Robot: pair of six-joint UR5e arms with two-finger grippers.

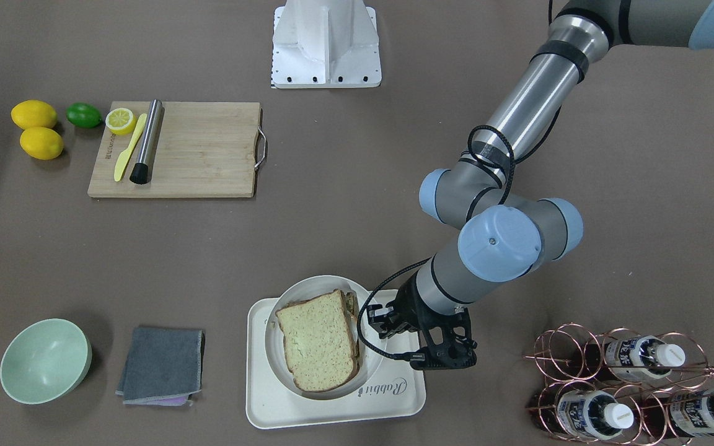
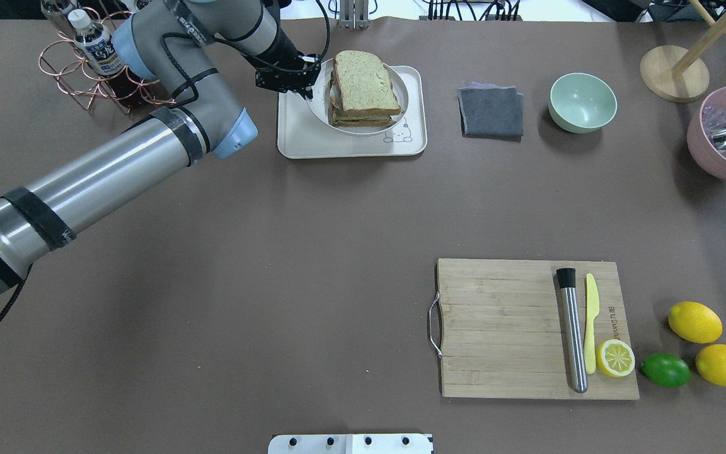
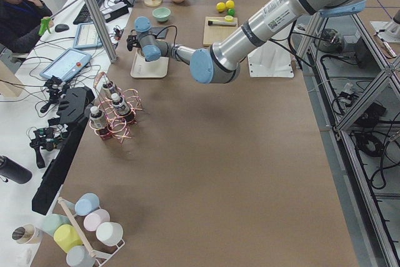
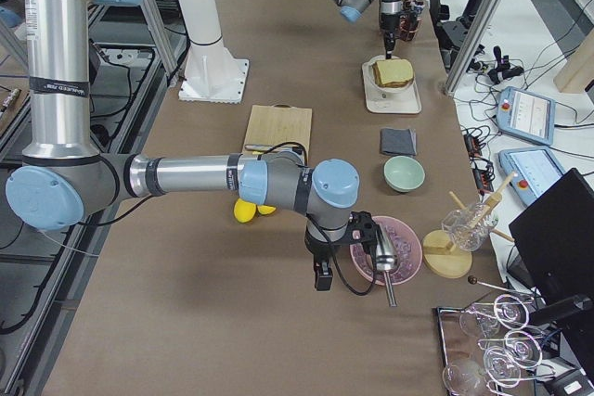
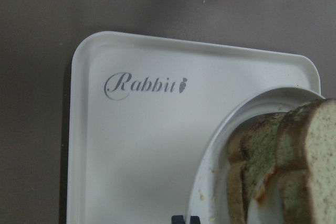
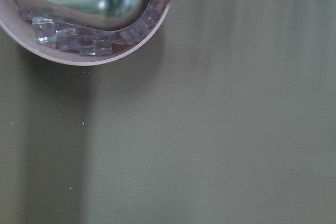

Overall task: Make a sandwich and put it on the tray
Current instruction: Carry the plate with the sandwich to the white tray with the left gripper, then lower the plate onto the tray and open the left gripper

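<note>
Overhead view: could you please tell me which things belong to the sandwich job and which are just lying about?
Job: sandwich, plate under it, tray, left claw at the plate's rim.
Lying about: cutting board, lemons, lime, grey cloth, green bowl, bottle rack.

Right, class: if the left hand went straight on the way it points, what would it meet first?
Most likely the tray, just below the plate that the left hand holds by the rim. Depth is unclear; they may already touch.
</note>
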